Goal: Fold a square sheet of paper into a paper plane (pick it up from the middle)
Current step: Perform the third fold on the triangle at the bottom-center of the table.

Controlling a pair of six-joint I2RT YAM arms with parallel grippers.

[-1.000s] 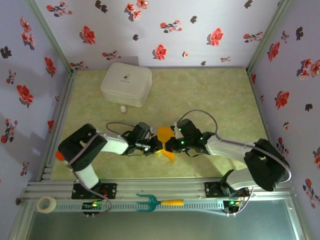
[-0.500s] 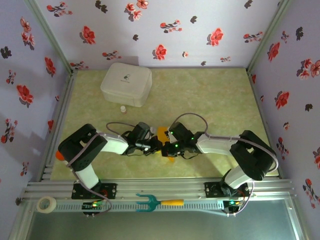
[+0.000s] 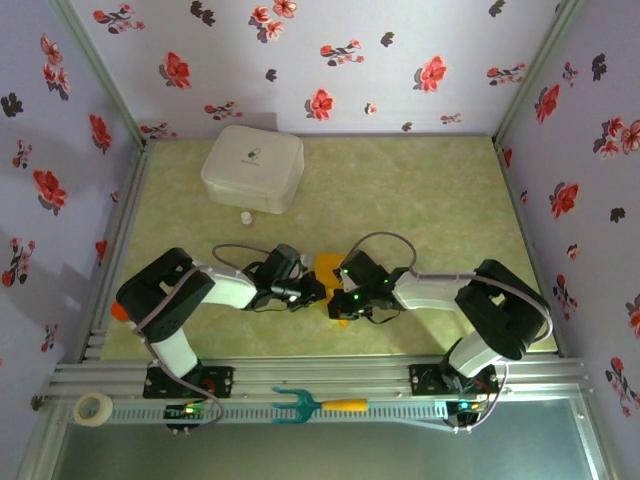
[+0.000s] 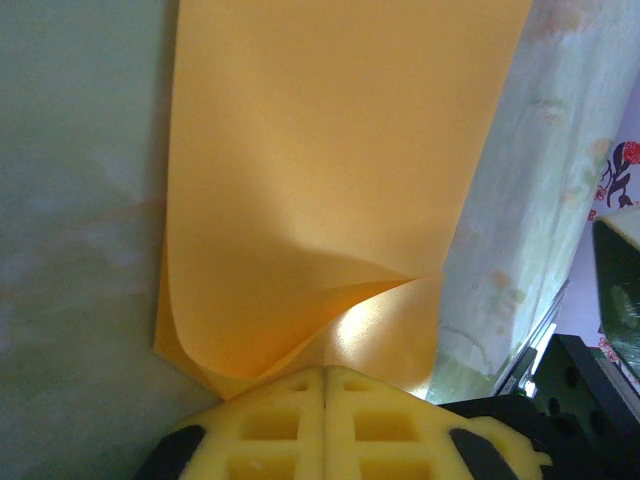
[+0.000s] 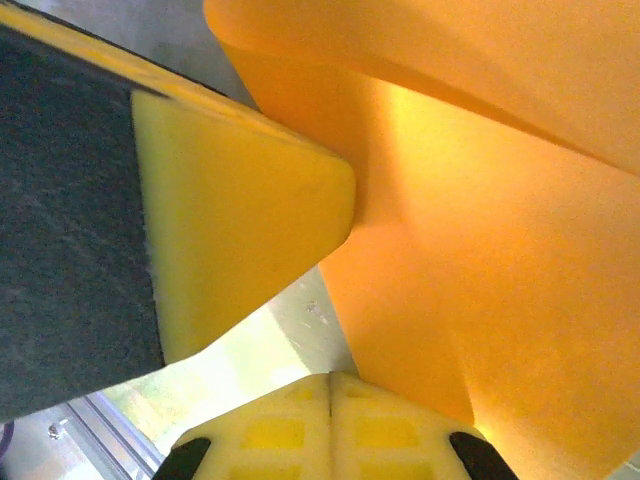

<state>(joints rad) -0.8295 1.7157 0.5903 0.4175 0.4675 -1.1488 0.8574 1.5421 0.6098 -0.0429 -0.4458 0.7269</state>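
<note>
The right pincer (image 3: 338, 300) has moved in close beside the left pincer (image 3: 312, 292), both closed tight on the paper plane (image 3: 328, 265) between them, so probably a crease is forming

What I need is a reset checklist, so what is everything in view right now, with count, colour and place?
paper plane: one, orange-yellow, part folded, middle of table
lidded box: one, white, far left of table
small bottle: one, whitish, just in front of the lidded box
tape roll: one, white, near rail, left end
fork-like tool: one, teal head, yellow handle, near rail, centre
table: one, pale green
left gripper: one, yellow fingers, shut on the paper plane
right gripper: one, yellow fingers, shut on the paper plane
</note>
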